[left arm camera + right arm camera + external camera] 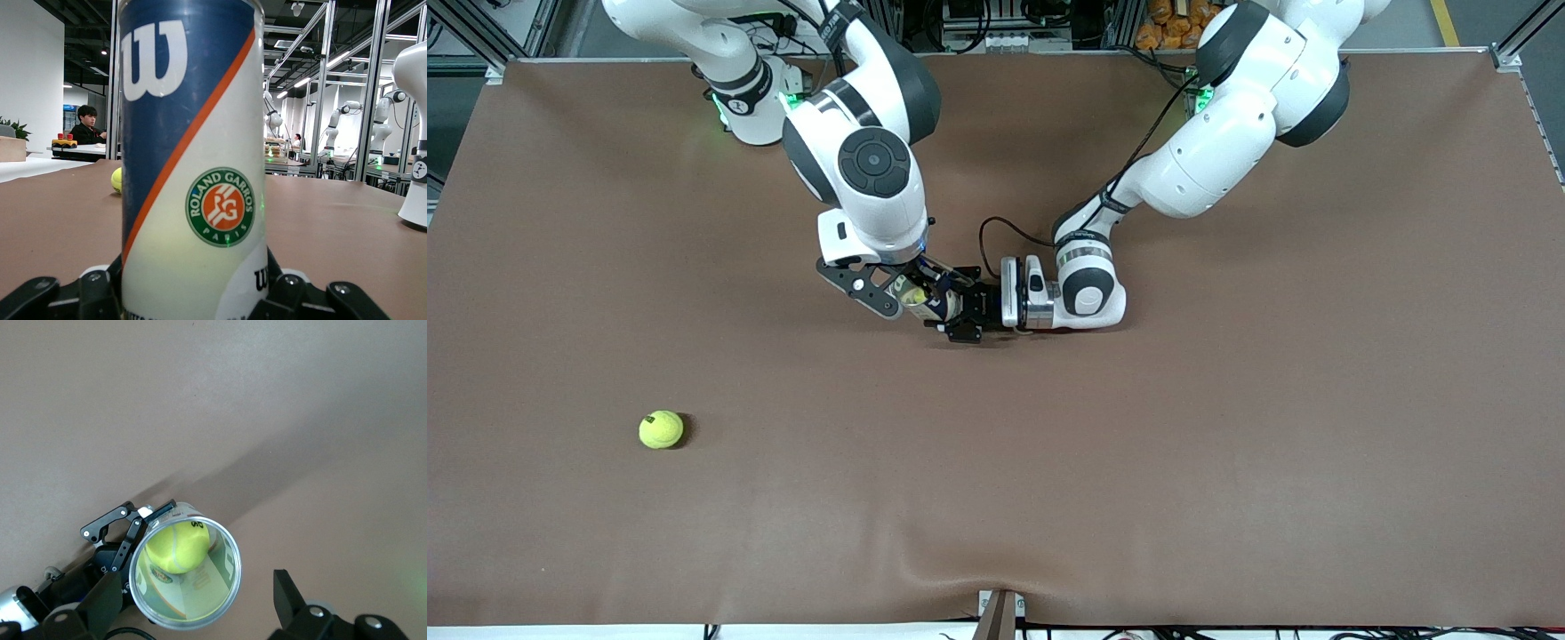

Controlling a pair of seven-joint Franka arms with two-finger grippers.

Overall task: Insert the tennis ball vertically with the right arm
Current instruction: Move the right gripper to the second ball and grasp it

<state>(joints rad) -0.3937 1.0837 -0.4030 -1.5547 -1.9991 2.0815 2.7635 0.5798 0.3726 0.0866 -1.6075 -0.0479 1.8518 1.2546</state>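
Yellow tennis ball (175, 547) sits inside the can (185, 573), below the spread right claw (193, 610).

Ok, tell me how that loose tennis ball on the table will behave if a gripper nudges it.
The loose tennis ball is round and lies on flat brown table with nothing beside it, so it would probably roll away. Its fuzzy felt likely grips fingers well. It probably gives a little when squeezed.

A robotics lab: aluminium frame posts (373, 87) rise around the brown-covered table (1227, 427), more white robot arms (340, 120) stand at other benches, and a seated person (87, 125) works under ceiling strip lights (313, 75).
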